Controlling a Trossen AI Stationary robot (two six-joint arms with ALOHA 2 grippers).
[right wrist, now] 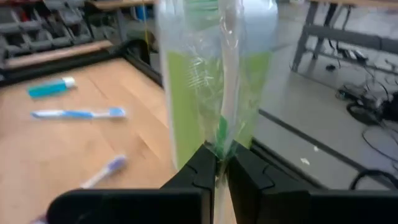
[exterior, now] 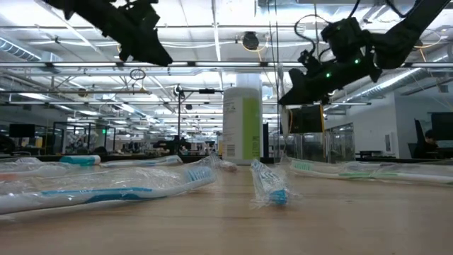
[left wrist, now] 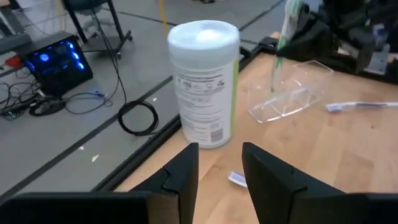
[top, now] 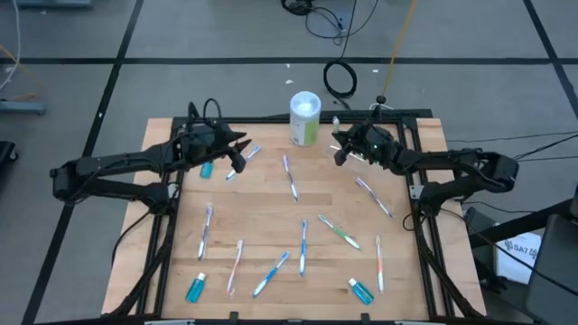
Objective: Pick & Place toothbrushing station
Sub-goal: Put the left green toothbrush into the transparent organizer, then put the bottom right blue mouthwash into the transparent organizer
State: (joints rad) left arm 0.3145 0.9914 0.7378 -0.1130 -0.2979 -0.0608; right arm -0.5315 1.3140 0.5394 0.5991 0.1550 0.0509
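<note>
— Any writing you can read on that white canister with the green label (top: pixel 305 118)?

— Small print on its label in the left wrist view, too fine to make out. It stands upright at the top centre of the wooden surface (top: pixel 271 217).

— And the arms?

— The right end effector (right wrist: pixel 221 163) is pinched tight on a green toothbrush in a clear wrapper (right wrist: pixel 222 93), held above the surface, right of the canister. The left end effector (left wrist: pixel 219 168) hangs upper left, fingers partly apart, holding nothing.

— The clear plastic cup (left wrist: pixel 291 96)?

— Standing upright near the canister. The other wrapped toothbrushes (top: pixel 301 246) and teal white-capped tubes (top: pixel 196 287) lie scattered across the surface.
</note>
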